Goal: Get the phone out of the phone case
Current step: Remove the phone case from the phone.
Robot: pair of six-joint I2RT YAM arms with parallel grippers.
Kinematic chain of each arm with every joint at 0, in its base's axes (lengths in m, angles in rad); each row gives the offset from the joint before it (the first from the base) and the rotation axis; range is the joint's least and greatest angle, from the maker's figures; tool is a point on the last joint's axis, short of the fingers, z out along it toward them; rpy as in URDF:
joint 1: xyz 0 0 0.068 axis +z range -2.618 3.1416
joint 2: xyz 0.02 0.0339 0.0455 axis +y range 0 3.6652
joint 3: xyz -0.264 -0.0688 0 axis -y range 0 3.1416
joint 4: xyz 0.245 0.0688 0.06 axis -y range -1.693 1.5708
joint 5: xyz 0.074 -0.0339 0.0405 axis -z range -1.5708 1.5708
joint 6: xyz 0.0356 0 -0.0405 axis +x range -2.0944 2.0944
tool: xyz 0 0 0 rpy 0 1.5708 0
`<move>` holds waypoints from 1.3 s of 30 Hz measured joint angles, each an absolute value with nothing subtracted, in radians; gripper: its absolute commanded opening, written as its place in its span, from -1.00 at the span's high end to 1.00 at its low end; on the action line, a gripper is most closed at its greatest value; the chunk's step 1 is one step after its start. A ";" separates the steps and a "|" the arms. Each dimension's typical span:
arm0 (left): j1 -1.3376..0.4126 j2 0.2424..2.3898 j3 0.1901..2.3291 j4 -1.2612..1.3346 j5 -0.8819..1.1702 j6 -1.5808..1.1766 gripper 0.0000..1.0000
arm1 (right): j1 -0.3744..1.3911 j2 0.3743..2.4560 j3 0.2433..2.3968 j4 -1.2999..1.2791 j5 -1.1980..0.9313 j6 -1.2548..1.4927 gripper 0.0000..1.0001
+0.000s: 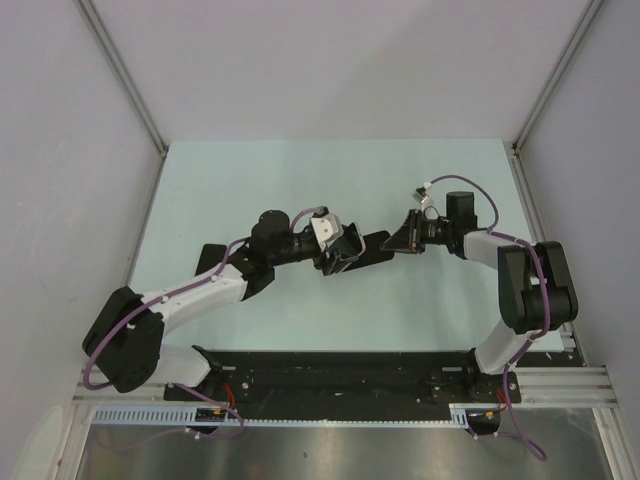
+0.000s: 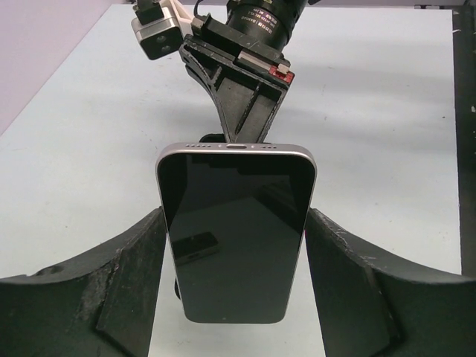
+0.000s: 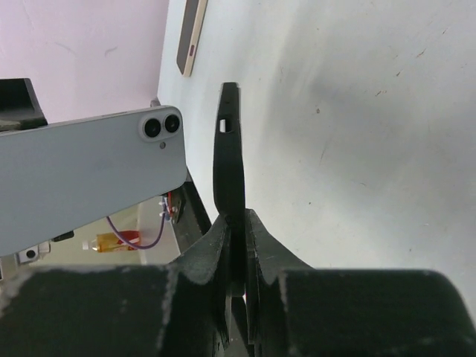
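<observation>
Two hands meet over the middle of the pale surface [image 1: 250,180]; I log the right hand [image 1: 402,240] at 3 o'clock from the left hand [image 1: 345,250].

Surroundings: a tan-edged slab [image 3: 192,37] lies flat on the surface, well apart from both hands, at 12 o'clock in the right wrist view. A purple cable [image 1: 150,300] runs along the left arm. Nothing stands between the two hands except what they hold.

Phone [image 2: 234,230]: bare, out of its case, lifted off the surface. It sits between the left hand's two fingers [image 2: 126,282], screen toward that wrist camera and port edge toward the right hand. From the right wrist I see its grey back and twin lenses.

Phone case [image 3: 229,149]: black, empty, seen edge-on. The right hand's fingers are pinched together on its thin wall. It sits just beside the phone, not around it.

Pose: left arm reaches in from 8 o'clock, forearm nearly level. Right arm bends in from 4 o'clock, wrist pointing toward 9 o'clock.
</observation>
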State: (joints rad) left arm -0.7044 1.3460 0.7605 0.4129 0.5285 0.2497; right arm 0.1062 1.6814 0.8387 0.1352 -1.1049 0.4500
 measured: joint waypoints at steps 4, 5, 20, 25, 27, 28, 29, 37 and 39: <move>-0.704 1.346 0.758 0.410 0.528 0.244 -0.03 | 0.112 1.681 0.839 0.131 -1.087 0.439 1.00; -0.704 1.346 0.757 0.410 0.527 0.244 -0.03 | 0.114 1.681 0.838 0.131 -1.082 0.435 1.00; -0.704 1.350 0.752 0.409 0.483 0.253 -0.04 | 0.085 1.681 0.838 0.123 -0.968 0.405 1.00; -0.704 1.354 0.752 0.409 0.471 0.260 -0.05 | 0.061 1.681 0.839 0.123 -0.921 0.404 1.00; -0.704 1.354 0.752 0.408 0.466 0.263 -0.05 | 0.055 1.681 0.838 0.123 -0.907 0.400 1.00; -0.704 1.354 0.752 0.408 0.464 0.263 -0.05 | 0.052 1.681 0.839 0.123 -0.902 0.398 1.00; -0.704 1.354 0.752 0.407 0.462 0.267 -0.05 | 0.050 1.681 0.838 0.123 -0.897 0.392 1.00; -0.698 1.354 0.754 0.344 0.438 0.314 -0.04 | 0.047 1.675 0.839 0.109 -0.887 0.355 1.00; -0.690 1.356 0.762 0.310 0.432 0.317 -0.03 | 0.047 1.674 0.838 0.105 -0.887 0.348 1.00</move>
State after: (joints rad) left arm -0.6899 1.3563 0.7620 0.3099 0.4316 0.3168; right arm 0.0475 1.6737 0.8383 0.1047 -0.8871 0.3481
